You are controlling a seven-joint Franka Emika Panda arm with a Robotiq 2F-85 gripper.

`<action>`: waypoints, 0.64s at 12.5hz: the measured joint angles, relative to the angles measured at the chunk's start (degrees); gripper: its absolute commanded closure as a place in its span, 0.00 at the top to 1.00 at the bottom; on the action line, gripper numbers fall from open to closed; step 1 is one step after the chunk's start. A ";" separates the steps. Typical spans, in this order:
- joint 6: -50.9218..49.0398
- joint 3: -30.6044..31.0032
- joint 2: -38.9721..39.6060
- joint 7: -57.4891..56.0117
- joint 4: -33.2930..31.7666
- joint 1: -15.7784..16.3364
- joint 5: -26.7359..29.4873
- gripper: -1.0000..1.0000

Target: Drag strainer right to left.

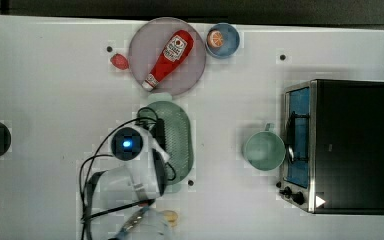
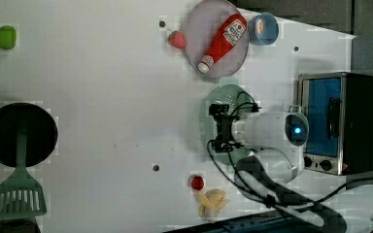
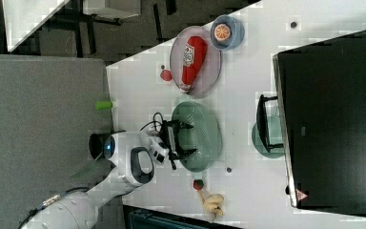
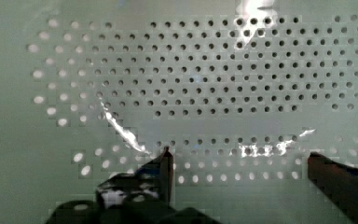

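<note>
While its fingers stand wide apart, the hand [image 4: 237, 163] hangs low inside the pale mint-green oval perforated plastic strainer [image 1: 180, 135], gripping nothing. That strainer rests on the white bench [image 1: 45, 75], just below the round greyish plate [image 1: 140, 45] in the top view.

strainer [image 1: 180, 131]: its left part in the top view is hidden under the arm
spatula [image 2: 18, 194]: seen whole in the left view

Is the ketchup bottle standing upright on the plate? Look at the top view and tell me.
No. The ketchup bottle lies on its side across the plate, cap toward the strainer.
</note>
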 measured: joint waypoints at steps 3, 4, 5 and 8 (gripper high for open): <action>-2.07 2.85 2.13 4.59 3.13 2.16 -0.21 1.00; -2.97 3.01 2.98 6.49 5.37 3.32 -0.86 1.00; -4.53 3.48 3.37 7.22 6.94 4.08 -0.32 1.00; -5.37 2.38 4.18 9.90 9.18 8.04 0.55 1.00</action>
